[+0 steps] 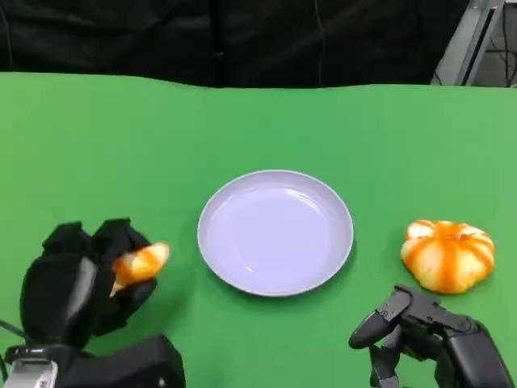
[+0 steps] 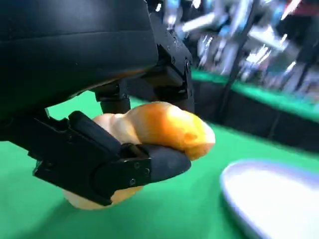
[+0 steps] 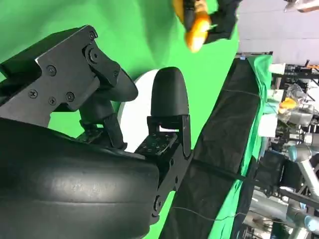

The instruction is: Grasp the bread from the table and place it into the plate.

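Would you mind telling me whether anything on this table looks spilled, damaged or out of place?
Nothing stands out. The plate sits flat and bare on the green table, the left hand holds the bread beside it, and a pumpkin-shaped bun rests intact near the right hand.

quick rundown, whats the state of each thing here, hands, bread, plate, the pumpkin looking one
left hand: holds the bread, left of the plate
bread: gripped between the left hand's fingers, not yet over the plate
plate: nothing in it, flat on the table
pumpkin-shaped bun: resting on the table right of the plate, untouched
right hand: holding nothing, fingers apart, near the bun
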